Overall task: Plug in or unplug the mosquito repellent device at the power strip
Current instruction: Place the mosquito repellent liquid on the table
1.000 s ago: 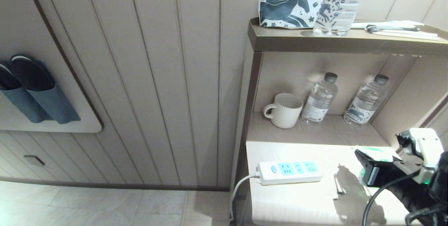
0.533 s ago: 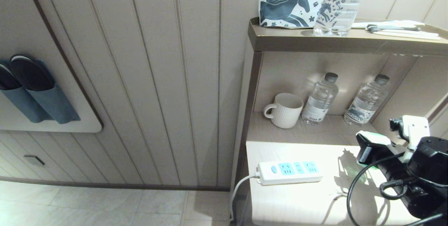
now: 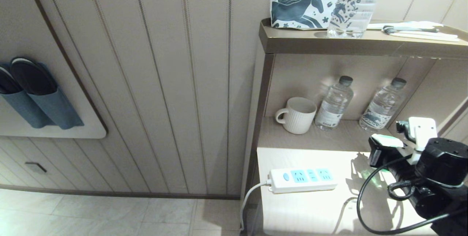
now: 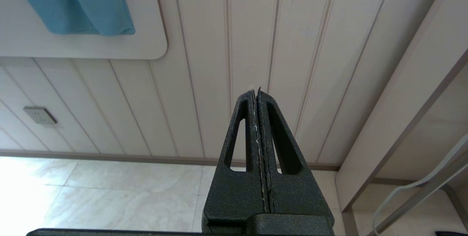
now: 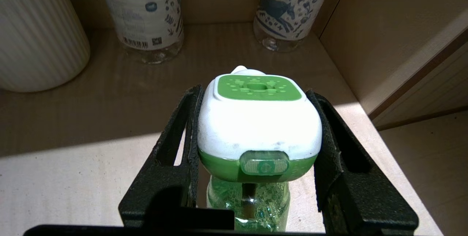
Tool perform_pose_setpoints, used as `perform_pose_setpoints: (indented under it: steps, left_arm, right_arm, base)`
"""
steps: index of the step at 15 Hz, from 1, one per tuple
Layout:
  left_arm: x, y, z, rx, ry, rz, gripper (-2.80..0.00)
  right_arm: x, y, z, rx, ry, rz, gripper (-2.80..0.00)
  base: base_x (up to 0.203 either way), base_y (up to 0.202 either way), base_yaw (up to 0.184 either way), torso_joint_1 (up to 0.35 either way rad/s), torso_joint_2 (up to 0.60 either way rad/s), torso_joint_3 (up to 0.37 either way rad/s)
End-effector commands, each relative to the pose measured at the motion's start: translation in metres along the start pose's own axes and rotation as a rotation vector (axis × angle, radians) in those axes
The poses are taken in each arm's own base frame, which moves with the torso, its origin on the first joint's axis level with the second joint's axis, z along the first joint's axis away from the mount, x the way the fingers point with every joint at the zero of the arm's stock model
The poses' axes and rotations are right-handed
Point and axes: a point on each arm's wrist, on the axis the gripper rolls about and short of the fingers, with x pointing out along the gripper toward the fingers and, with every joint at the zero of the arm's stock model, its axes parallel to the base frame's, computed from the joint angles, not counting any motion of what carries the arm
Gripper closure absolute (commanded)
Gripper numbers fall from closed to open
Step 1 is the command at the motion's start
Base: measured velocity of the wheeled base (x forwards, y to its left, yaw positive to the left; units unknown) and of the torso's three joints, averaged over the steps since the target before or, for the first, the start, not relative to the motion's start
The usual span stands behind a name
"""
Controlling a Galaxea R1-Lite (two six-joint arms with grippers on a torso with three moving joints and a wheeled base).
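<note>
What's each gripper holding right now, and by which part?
The right gripper holds the mosquito repellent device by the two sides of its white upper housing, green bottle below. The left gripper is shut on nothing, off by the wall.

Right end effector (image 3: 378, 148) holds mosquito repellent device (image 3: 387, 140) above the table (image 3: 303, 210).

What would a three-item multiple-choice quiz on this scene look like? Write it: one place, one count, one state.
1. Where is the repellent device?
A. plugged into the strip
B. between the right hand's fingers
C. inside the mug

2. How many blue socket panels does the power strip have?
A. one
B. three
C. five

3. What state is the left hand in?
A. shut, empty
B. open
C. shut on a bottle

Answers:
1 B, the right hand flanks it on both sides, off the strip.
2 B, three panels show beside the button.
3 A, its fingers meet with nothing between.
</note>
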Motion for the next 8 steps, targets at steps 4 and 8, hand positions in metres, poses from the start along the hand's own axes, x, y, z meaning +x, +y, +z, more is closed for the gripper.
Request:
perform_pose_setpoints:
  steps: [4,8]
  left_arm:
    - [0.0002,0.0000,0.0000,0.000,0.002,0.001,0.00]
    - [0.0002,0.0000,0.0000,0.000,0.002,0.000,0.00]
  right_arm:
    - [0.0081,0.0092,-0.0221,-0.030,0.065,0.018,0.00]
    - [0.0086,0.0119,-0.0265,-0.022,0.084,0.035,0.00]
  base:
    - [0.000,0.000,0.000,0.000,0.00,0.000]
    - [0.000,0.000,0.000,0.000,0.00,0.000]
